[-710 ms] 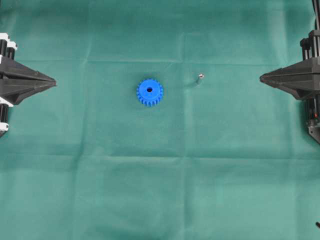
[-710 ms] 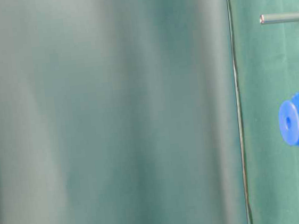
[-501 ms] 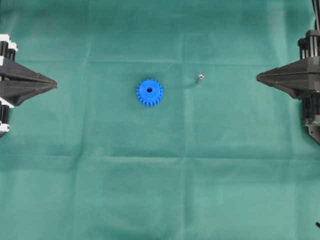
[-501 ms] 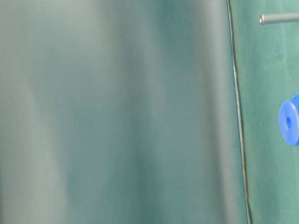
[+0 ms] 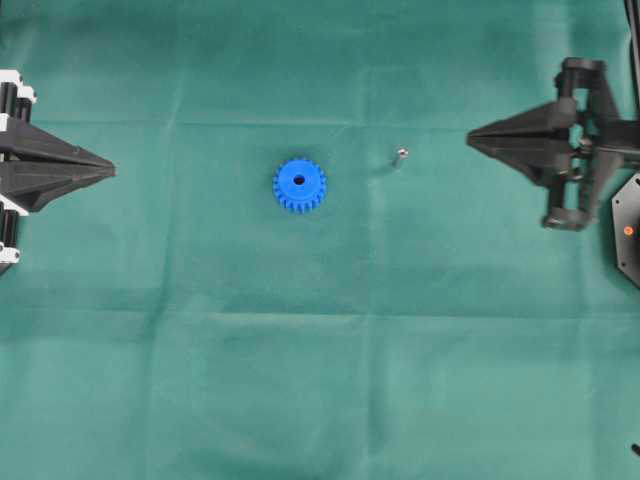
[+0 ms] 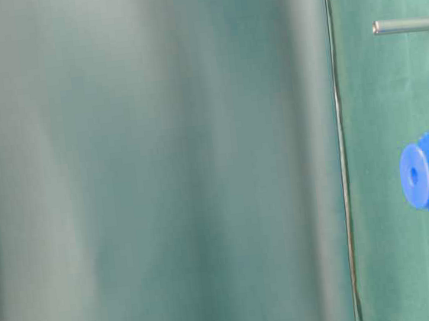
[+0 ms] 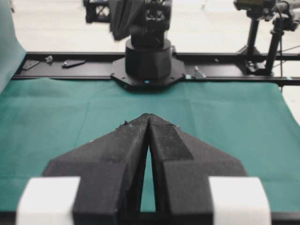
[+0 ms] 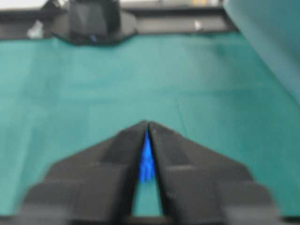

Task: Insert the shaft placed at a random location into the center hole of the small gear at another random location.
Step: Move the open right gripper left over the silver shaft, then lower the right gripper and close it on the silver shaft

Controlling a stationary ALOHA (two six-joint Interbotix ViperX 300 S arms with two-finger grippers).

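A: How do the jaws stand?
B: High above the green cloth point(image 5: 320, 380), the left gripper point(image 5: 108, 168) hangs at the left edge, tips pressed together, holding nothing. The right gripper point(image 5: 472, 136) has its tips meeting too, empty.
A: And the parts?
B: The small gear point(image 5: 299, 185) lies flat mid-cloth, center hole point(image 5: 299, 180) up; the shaft point(image 5: 402, 153) stands just right of it, apart, bare cloth all round.

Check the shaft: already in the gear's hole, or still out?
Out. The shaft stands apart on the green cloth, right of the small gear in the overhead view; the center hole shows dark and unfilled.
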